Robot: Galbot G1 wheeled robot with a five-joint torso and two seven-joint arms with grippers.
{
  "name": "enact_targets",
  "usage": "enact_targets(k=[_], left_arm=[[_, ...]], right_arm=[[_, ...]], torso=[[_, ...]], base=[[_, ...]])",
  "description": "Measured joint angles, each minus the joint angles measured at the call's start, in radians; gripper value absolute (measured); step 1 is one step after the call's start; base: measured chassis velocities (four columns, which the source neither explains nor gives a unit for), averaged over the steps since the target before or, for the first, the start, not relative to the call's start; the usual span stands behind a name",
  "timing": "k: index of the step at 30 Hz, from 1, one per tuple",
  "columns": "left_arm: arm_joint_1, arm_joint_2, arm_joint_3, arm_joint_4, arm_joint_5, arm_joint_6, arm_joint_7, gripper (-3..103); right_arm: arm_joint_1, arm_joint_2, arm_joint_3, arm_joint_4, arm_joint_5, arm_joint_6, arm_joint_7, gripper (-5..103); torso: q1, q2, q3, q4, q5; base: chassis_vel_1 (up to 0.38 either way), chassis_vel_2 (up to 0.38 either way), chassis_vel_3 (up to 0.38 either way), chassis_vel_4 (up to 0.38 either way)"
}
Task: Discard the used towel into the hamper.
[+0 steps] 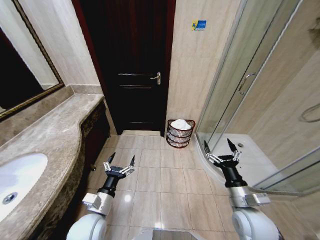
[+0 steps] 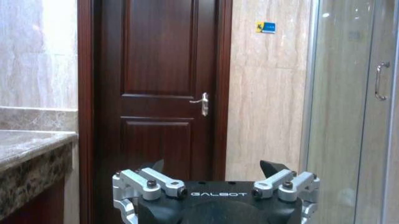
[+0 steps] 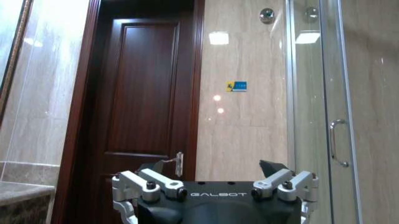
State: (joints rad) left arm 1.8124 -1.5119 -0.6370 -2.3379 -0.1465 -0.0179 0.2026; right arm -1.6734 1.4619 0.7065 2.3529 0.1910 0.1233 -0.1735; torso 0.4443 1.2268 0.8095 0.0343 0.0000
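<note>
Nearest us, our two grippers hang over the tiled floor: left gripper (image 1: 121,162) and right gripper (image 1: 219,146), both with fingers spread and holding nothing. Ahead stands one hamper (image 1: 180,133) by the wall, between the dark door (image 1: 132,65) and the shower enclosure (image 1: 250,85), one white towel (image 1: 182,124) lying inside it.

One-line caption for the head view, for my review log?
Both grippers, left and right, open and empty above the tiled floor; white towel already in the hamper beside the door.

Ahead of us the hamper (image 1: 180,133) stands on the floor between the door (image 1: 131,65) and the shower enclosure (image 1: 260,100) (towel (image 1: 181,124) inside). The counter (image 1: 45,135) runs along our left.
</note>
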Motion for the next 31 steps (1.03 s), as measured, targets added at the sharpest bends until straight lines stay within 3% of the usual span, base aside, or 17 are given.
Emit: enact_targets(k=[31], left_arm=[[0.000,0.000,0.000,0.000,0.000,0.000,0.000,100]], right_arm=[[0.000,0.000,0.000,0.000,0.000,0.000,0.000,100]], torso=[[0.000,0.000,0.000,0.0000,0.0000]], base=[[0.000,0.000,0.000,0.000]])
